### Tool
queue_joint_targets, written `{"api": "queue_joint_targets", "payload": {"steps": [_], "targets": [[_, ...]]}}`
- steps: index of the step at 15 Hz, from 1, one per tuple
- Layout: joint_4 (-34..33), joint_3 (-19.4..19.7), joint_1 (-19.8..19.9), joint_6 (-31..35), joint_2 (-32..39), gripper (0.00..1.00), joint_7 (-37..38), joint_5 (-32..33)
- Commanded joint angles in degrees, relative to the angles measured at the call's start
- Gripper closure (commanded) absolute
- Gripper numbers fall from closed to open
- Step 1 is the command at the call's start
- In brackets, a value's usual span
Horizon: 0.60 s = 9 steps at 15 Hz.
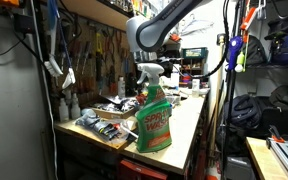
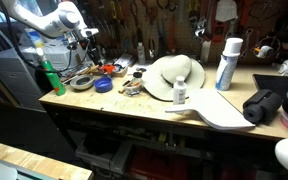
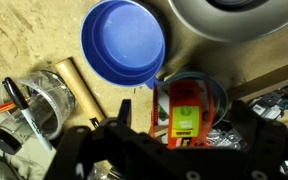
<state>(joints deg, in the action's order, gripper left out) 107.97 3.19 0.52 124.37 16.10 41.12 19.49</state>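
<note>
In the wrist view my gripper (image 3: 182,128) is open, its dark fingers on either side of an orange tape dispenser with a green label (image 3: 184,108). A strip of table shows between the left finger and the dispenser. The dispenser holds a round roll of clear tape. A blue bowl (image 3: 122,42) sits just beyond it and also shows in an exterior view (image 2: 103,86). In both exterior views the gripper (image 2: 87,38) (image 1: 146,50) hangs above the cluttered end of the workbench (image 2: 134,108).
A green spray bottle (image 1: 154,118) (image 2: 50,78) stands at the bench corner. A glass jar (image 3: 42,105), a wooden stick (image 3: 79,85) and a metal bowl (image 3: 234,15) lie close by. Farther along are a white hat (image 2: 174,75), a spray can (image 2: 226,62) and a small white bottle (image 2: 180,92).
</note>
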Motion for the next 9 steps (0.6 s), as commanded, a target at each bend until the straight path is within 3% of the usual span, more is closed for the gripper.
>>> {"api": "queue_joint_targets", "payload": {"steps": [1, 6, 7, 8, 9], "targets": [[-1.8, 1.7, -1.5, -1.1, 2.3, 0.0, -0.2, 0.4], [-2.3, 2.7, -1.8, -2.1, 3.6, 0.2, -1.8, 0.1], [-2.2, 2.7, -1.9, -2.0, 3.7, 0.39, -2.0, 0.0], [-2.1, 2.7, -1.8, -1.7, 3.9, 0.39, -2.4, -0.3], [-2.0, 2.7, -1.8, -1.7, 3.9, 0.47, -2.6, -0.4]]}}
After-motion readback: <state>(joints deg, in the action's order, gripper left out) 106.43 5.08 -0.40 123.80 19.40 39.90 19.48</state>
